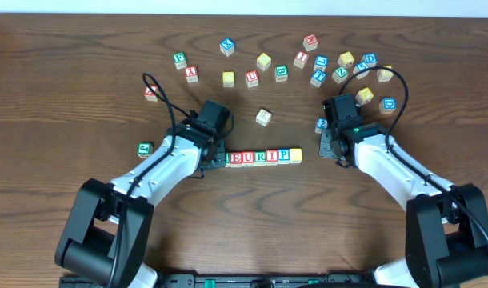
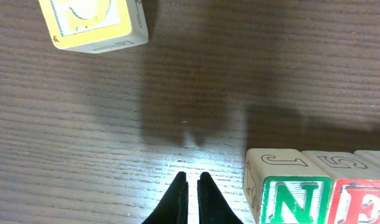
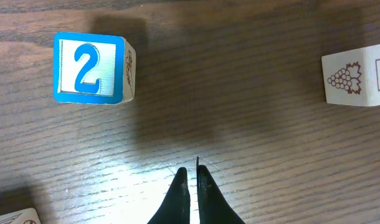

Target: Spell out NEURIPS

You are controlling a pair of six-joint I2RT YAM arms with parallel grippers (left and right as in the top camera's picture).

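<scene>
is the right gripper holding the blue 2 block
No, the right gripper is shut on nothing, and the blue 2 block stands well apart from its fingertips.

wooden table [image 1: 252,224] from above. the broad patch nearest the robot, between both arms, lies open. a row of lettered cubes [image 1: 264,156] bars the middle, with the left gripper [image 1: 215,160], pinched closed, just beside its left end. a bare strip separates the row from a lone cube [image 1: 263,117] behind. loose cubes [image 1: 346,58] crowd the far right. a blue cube [image 1: 322,124] stands near the right gripper [image 1: 330,152]; an open gap lies between that gripper and the row's right end.
</scene>
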